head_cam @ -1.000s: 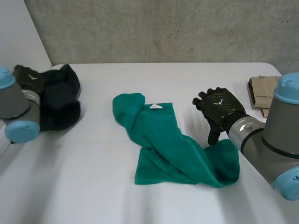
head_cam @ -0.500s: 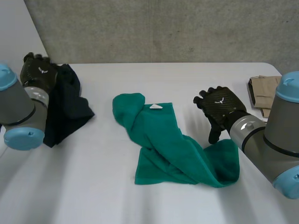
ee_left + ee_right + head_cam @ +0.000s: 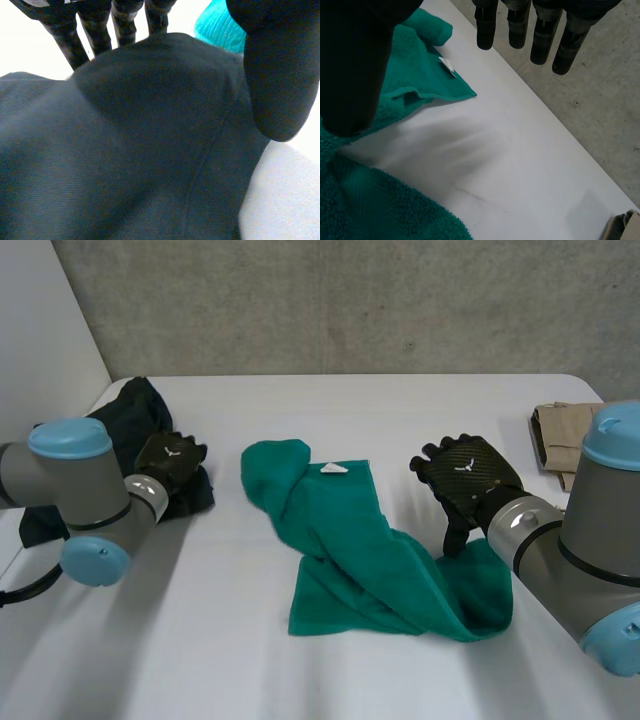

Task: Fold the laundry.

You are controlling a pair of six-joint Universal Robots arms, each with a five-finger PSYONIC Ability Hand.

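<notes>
**Left arm brings dark garment inward; towel not yet folded**

The left robot hand (image 3: 172, 460) has swung in from the far side of the tabletop (image 3: 300, 670). It brings the dark garment (image 3: 138, 405), pinched between fingers and thumb, nearer the green towel (image 3: 350, 550). The right robot hand (image 3: 465, 475) stays released, fingers straight, over the crumpled towel's right end. I judge that no fold has begun. The left arm hides much of the garment, and the right arm cuts off a beige cloth (image 3: 558, 435).

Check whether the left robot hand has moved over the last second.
Yes. The left robot hand, gripping the dark garment, has moved toward the green towel, which lies unchanged.
</notes>
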